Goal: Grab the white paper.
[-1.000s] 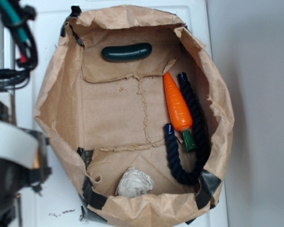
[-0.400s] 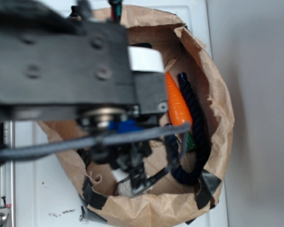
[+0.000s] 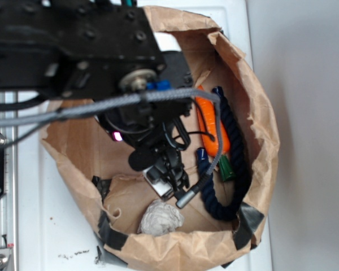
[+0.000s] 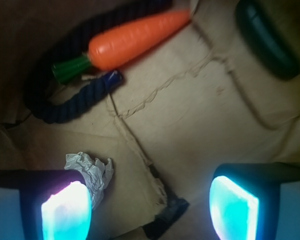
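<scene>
I had the gripper spread wide and empty inside the brown paper bag — the white paper lay at its near end, offset toward the gripper's left finger, not between them.

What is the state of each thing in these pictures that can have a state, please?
gripper: open, empty, inside the bag above its floor.
white paper: crumpled ball, lying free on the bag floor, not gripped.
brown paper bag: open at the top, rim rolled down.
carrot: lying flat, leaning on the rope.
blue rope: lying loose in a curve, around the carrot.
dark green vegetable: lying flat, apart from the others.
</scene>
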Controlling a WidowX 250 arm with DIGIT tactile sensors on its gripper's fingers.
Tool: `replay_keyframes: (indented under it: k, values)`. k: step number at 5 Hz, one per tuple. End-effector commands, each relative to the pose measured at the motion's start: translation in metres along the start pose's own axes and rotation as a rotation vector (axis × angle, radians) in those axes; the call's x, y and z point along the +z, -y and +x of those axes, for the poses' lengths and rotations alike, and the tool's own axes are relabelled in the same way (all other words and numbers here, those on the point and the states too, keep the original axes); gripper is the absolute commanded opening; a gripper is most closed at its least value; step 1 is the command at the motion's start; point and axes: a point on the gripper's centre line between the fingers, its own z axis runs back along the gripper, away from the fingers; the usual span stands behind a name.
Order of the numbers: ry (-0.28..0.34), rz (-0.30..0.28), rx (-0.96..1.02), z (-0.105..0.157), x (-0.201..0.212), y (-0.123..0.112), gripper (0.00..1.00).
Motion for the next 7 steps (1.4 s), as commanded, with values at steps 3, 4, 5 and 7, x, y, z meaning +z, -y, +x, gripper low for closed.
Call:
replay_keyframes:
  k: [3, 4, 5, 7]
  values:
    - [-0.177, -0.082, -0.08, -0.04, -0.038, 0.077, 1.0]
    - [-0.207, -0.063, -0.096, -0.046, -0.042, 0.069, 1.0]
    - [-0.217, -0.024, -0.11, -0.043, -0.053, 0.061, 1.0]
    - [-0.29, 0.038, -0.096, -0.046, -0.053, 0.056, 1.0]
